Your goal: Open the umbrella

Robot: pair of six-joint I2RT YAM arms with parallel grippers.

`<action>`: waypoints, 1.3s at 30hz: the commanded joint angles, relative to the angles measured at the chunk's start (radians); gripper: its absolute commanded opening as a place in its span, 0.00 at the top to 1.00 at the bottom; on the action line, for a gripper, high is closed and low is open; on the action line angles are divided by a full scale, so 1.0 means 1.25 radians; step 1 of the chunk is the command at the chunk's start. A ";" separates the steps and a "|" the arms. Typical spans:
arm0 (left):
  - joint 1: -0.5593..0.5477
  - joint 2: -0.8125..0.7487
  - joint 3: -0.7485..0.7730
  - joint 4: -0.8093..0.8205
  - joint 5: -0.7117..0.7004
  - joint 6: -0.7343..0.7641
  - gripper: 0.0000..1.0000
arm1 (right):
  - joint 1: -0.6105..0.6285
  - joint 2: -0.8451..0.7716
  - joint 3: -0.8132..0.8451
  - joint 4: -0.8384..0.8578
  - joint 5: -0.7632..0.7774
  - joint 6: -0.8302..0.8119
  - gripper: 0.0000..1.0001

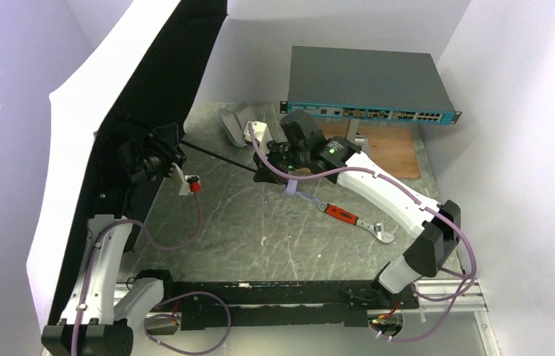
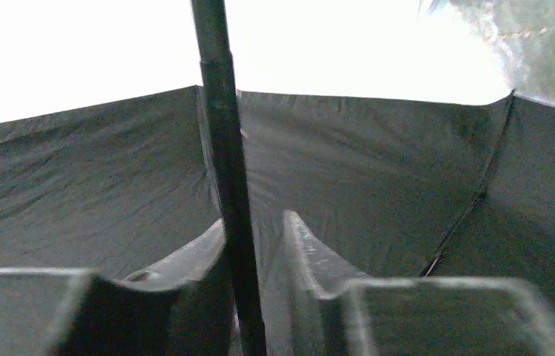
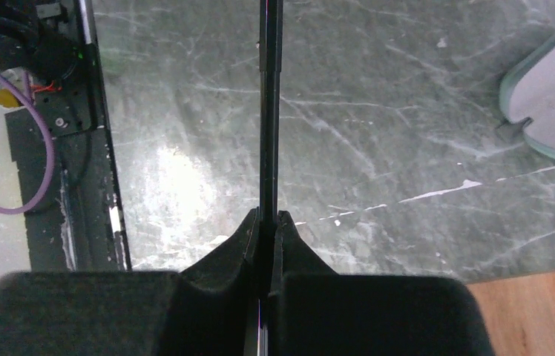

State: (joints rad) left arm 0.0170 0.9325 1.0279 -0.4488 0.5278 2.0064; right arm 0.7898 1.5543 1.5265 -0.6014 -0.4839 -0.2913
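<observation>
Fingers (image 3: 222, 259) of the right gripper (image 3: 267, 216) pinch the umbrella (image 1: 74, 148) by its thin shaft (image 3: 269, 111); the left gripper (image 2: 254, 222) has fingers (image 2: 312, 256) spread around it, seemingly slack, beside the open canopy (image 2: 371, 163).

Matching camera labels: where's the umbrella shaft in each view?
Top external: shaft is a thin black diagonal left of centre, running out from the canopy.
Left wrist: vertical, left of centre, against the canopy's black lining.
Right wrist: vertical, at centre.
Shared landmark: marble table, top right corner in left wrist, background in right wrist.
</observation>
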 commanded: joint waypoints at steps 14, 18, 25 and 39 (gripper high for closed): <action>-0.018 0.067 0.035 0.130 -0.185 0.206 1.00 | -0.007 -0.074 -0.006 0.017 -0.001 -0.004 0.21; 0.026 0.168 0.152 0.121 -0.168 0.264 1.00 | -0.020 -0.089 0.004 0.020 0.018 0.007 0.12; 0.097 0.274 0.306 0.018 -0.131 0.371 0.99 | -0.094 -0.121 0.003 0.031 0.025 0.040 0.07; 0.123 0.174 0.082 -0.079 -0.199 0.385 0.95 | -0.177 -0.187 -0.078 0.021 0.012 0.046 0.07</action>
State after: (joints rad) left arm 0.1577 1.1748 1.1732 -0.4618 0.3363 2.0705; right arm 0.5774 1.3636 1.4498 -0.5964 -0.4698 -0.2424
